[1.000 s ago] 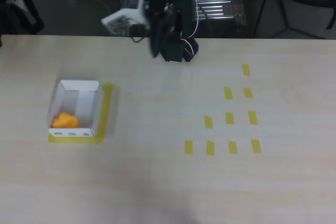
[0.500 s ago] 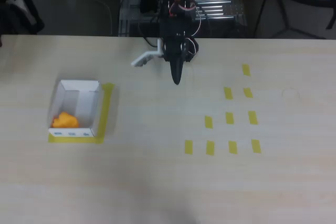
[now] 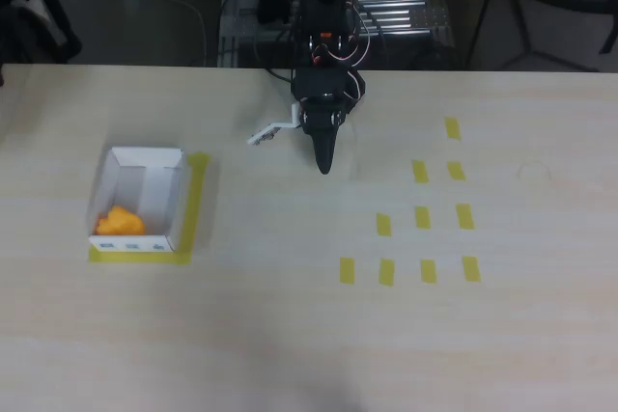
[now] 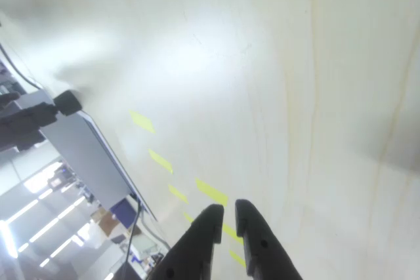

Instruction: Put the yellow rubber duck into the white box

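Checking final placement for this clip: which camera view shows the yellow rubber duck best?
The overhead view. There the yellow rubber duck lies inside the white box, in its near-left corner, well apart from the end effector. The wrist view looks across bare table toward yellow tape strips and offers nothing on the duck.

Pale wood-grain table [image 3: 290, 335]. Ten short yellow tape strips [image 3: 422, 217] stuck in stepped rows on its right half, overhead view. Metal rack [image 3: 396, 7] and cables beyond the far edge.
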You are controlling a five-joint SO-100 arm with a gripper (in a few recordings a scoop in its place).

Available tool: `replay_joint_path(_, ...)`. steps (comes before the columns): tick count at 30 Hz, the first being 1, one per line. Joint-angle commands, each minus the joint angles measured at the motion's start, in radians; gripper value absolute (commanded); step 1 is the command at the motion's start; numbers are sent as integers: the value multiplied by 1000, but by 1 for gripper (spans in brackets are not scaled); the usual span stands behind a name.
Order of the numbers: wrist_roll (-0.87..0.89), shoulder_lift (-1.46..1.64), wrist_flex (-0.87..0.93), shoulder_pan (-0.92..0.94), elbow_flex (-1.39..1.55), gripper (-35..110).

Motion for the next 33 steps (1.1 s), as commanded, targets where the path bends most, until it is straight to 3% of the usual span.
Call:
replay_joint_path(1, 26, 51, -28, 23, 14, 0)
replay_joint_path(33, 25, 51, -28, 25, 14, 2)
